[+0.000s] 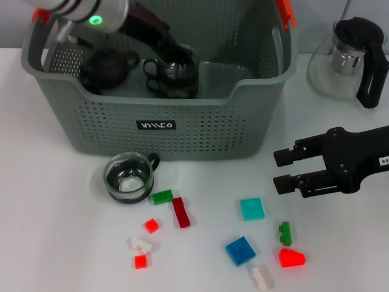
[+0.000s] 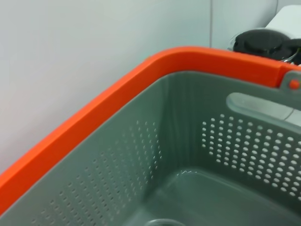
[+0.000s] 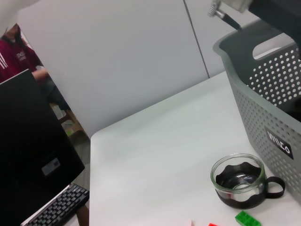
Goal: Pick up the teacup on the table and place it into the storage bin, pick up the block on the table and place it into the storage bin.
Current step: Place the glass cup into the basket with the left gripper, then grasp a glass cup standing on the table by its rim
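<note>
Our left claw (image 1: pixel 173 58) has just let go of a dark cup inside the storage bin (image 1: pixel 200 131); right claw (image 1: pixel 285 169) hovers wide. The glass teacup (image 1: pixel 129 177), well left of it, looks fragile, slippery; grip its rim.

**Cup beside the bin**

From my right wrist I see a glass teacup (image 3: pixel 241 181) with a black base upright on the white table (image 3: pixel 155 155), just beside the perforated grey bin (image 3: pixel 270 110). A green block (image 3: pixel 248 219) lies near the cup. A keyboard (image 3: pixel 54 209) sits off the table's left edge.
</note>
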`<state>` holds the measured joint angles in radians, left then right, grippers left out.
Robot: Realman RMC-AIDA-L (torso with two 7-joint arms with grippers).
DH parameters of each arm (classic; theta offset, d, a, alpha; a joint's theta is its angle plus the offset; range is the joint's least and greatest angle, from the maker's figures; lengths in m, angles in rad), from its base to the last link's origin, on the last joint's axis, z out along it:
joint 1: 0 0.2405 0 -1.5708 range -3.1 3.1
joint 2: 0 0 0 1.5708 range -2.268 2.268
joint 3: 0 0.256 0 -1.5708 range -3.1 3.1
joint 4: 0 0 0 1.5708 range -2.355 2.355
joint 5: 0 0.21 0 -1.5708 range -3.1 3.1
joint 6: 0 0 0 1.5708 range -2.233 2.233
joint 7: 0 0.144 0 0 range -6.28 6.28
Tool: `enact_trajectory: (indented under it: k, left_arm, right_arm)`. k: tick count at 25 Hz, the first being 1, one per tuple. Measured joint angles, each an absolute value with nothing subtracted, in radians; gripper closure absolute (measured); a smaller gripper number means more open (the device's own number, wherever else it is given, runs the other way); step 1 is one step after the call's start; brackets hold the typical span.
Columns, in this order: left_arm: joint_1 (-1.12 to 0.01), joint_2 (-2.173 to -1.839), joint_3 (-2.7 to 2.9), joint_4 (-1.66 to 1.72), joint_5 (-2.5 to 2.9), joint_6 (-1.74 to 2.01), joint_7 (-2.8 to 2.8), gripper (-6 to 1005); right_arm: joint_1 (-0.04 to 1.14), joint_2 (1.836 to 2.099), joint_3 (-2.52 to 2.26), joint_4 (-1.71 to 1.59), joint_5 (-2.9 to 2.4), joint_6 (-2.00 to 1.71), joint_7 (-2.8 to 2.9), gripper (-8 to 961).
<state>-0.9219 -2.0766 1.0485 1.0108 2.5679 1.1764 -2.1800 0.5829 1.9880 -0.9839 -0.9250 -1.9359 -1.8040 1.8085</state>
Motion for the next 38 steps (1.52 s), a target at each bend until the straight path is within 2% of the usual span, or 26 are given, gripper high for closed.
enact_trajectory:
  k: [10, 19, 21, 26, 33, 38]
  left_arm:
    - [-0.843, -2.090, 0.919, 1.341, 2.481, 1.516, -2.170, 250]
    - [-0.682, -2.096, 0.916, 1.587, 2.258, 1.804, -2.043, 252]
    - [-0.649, -2.106, 0.916, 1.619, 2.231, 1.869, -1.986, 253]
    - [-0.574, -2.135, 0.916, 1.660, 2.224, 1.925, -1.832, 254]
    - [-0.543, -2.126, 0.924, 1.596, 2.306, 1.915, -1.717, 255]
    - [-0.539, -2.144, 0.942, 1.565, 2.433, 1.902, -1.645, 257]
  right_arm:
    - [0.586, 1.988, -0.982, -0.925, -1.936, -1.795, 1.808, 311]
    - [0.587, 1.992, -0.974, -0.924, -1.936, -1.783, 1.809, 311]
    - [0.589, 1.992, -0.974, -0.921, -1.936, -1.782, 1.809, 311]
    - [0.597, 1.995, -0.972, -0.900, -1.935, -1.773, 1.816, 311]
    - [0.607, 1.999, -0.971, -0.871, -1.931, -1.753, 1.818, 312]
    - [0.608, 2.005, -0.971, -0.870, -1.929, -1.744, 1.826, 311]
